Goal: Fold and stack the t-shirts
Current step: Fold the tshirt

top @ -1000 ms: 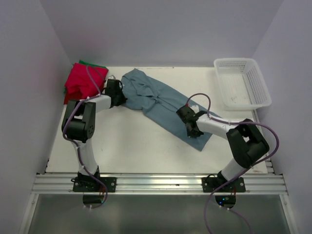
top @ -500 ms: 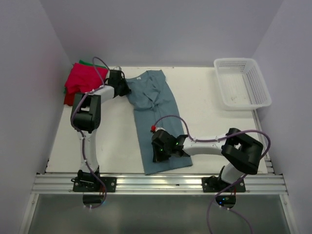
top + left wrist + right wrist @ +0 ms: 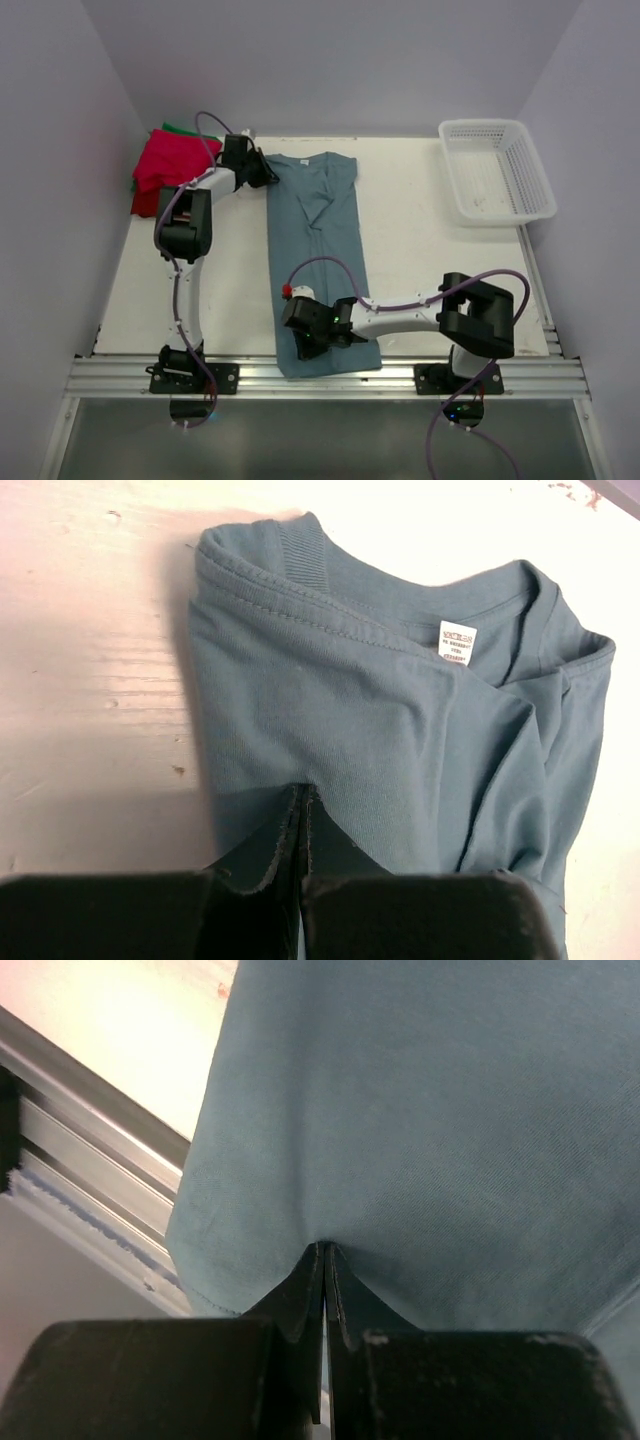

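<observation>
A dusty blue-grey t-shirt (image 3: 320, 240) lies stretched in a long strip from the back of the table to its near edge, collar and label at the far end. My left gripper (image 3: 266, 175) is shut on the cloth beside the collar, its fingertips (image 3: 303, 790) pinching a fold of the blue-grey t-shirt (image 3: 400, 710). My right gripper (image 3: 302, 343) is shut on the hem end, where the blue-grey t-shirt (image 3: 450, 1110) hangs over the front rail. Folded red t-shirts (image 3: 170, 165) lie at the back left on a green one (image 3: 178, 129), of which only a sliver shows.
A white mesh basket (image 3: 497, 170) stands at the back right corner. The metal rail (image 3: 480, 375) runs along the table's near edge, right under the shirt's hem. Walls close in the table on the left, back and right.
The shirt has swung from a diagonal heap into a straight strip. My right gripper has pulled the hem left and toward the near edge. My left gripper has shifted slightly back with the collar.
</observation>
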